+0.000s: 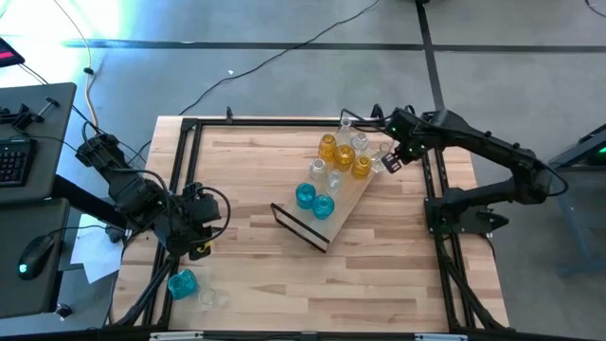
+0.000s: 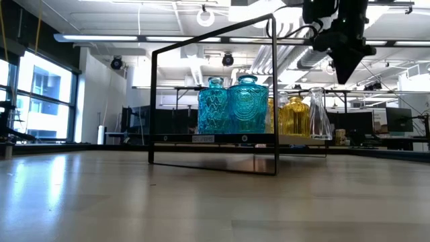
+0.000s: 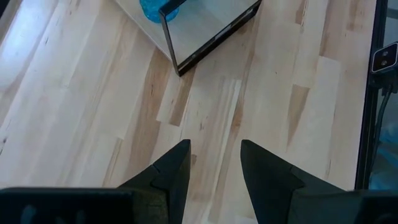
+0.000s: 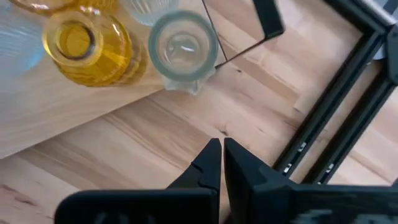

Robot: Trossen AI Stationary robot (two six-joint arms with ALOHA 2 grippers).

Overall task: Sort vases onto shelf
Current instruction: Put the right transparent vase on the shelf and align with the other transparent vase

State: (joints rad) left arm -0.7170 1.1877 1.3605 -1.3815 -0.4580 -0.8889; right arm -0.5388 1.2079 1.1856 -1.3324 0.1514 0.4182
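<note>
The right gripper, jaws pressed together and empty, hovers beside a clear vase at the shelf's far right end. The left gripper, jaws narrowly parted and empty, waits over the table at the left.

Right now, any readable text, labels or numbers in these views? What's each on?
No text can be read in any view.
Pale label strip on the shelf front edge, low view: too small to read.
White tag on the black table rail, left wrist view: blurred, unreadable.
Vases, e.g. the teal vase: embossed patterns only, no lettering.
</note>
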